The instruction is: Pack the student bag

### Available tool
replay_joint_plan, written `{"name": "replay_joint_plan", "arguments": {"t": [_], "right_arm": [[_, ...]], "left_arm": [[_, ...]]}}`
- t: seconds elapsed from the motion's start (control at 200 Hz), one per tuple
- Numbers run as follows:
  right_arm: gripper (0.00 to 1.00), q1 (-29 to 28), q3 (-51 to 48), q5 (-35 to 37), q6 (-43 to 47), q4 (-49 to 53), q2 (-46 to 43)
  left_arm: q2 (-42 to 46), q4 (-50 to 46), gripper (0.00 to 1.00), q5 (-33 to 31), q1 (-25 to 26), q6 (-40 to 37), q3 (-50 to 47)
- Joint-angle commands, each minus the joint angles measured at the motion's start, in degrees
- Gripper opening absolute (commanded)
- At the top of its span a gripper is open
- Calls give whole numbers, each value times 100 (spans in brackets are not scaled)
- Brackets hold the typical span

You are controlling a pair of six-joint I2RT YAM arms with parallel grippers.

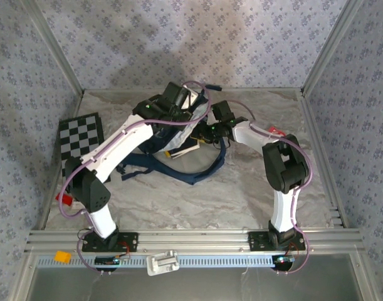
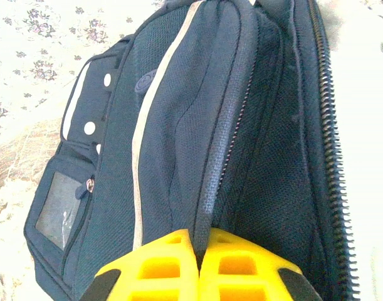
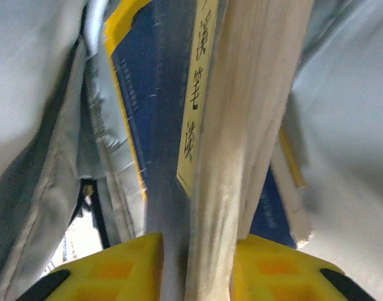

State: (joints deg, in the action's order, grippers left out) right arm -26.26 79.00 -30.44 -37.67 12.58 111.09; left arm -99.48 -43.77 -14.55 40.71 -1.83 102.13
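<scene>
While the student bag point(image 2: 178, 125) lies toward the back of the table point(image 1: 241, 188), under both wrists, a fold by its zipper is pinched in the closed left gripper point(image 2: 197, 251). Booklets point(image 3: 241, 125) inside its pale lining are straddled by the right gripper point(image 3: 197, 251), held apart with a gap at one finger.

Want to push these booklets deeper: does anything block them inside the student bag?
Nothing visible does. The booklets already sit between the light lining walls of the student bag, whose zipper edge the left gripper pinches; the bottom is hidden behind them.
</scene>
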Motion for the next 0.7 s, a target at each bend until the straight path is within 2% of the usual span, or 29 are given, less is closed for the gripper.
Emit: {"name": "replay_joint_plan", "arguments": {"t": [0.0,0.14,0.285,0.4,0.525,0.695], "right_arm": [[45,-23,130,389,396,276,-243],[51,-198,-317,1297,482,1003,-805],[50,-397,-993,1442,299,1058,-1262],[39,-740,-1018,1425,210,977,-1250],[24,-1047,-1122,1470,29,629,-930],[8,-1041,-638,1953,216,115,-401]], "left_arm": [[590,385,0,132,-21,85,65],[672,448,0,265,-79,129,-98],[675,448,0,346,-129,152,-173],[658,448,0,400,-138,168,-204],[626,448,0,505,-151,205,-182],[666,448,0,687,-142,225,-173]]}}
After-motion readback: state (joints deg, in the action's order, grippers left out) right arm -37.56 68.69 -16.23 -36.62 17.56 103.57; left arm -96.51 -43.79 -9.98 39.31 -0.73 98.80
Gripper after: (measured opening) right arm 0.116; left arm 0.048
